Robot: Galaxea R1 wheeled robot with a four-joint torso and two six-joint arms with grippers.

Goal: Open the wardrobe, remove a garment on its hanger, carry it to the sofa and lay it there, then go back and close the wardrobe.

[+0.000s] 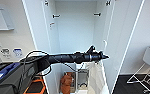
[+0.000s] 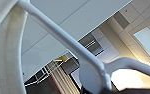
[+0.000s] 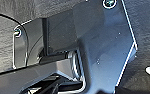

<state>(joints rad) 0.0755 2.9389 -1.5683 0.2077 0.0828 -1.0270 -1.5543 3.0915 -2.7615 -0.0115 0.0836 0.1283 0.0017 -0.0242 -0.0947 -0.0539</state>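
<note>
The wardrobe (image 1: 76,32) is smooth matt white board; the hanger (image 2: 66,42) looks like smooth white plastic, the garment (image 1: 96,75) thin limp white cloth.

White garment (image 1: 94,75) and orange garment (image 1: 66,83) run off the head view's lower edge; hanger (image 2: 73,47) cropped at wrist view's edges.

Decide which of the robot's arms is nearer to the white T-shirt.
Left. The left gripper is stretched into the open wardrobe just above the white T-shirt; the right wrist view shows dark floor, so that arm is apparently away from it.
</note>
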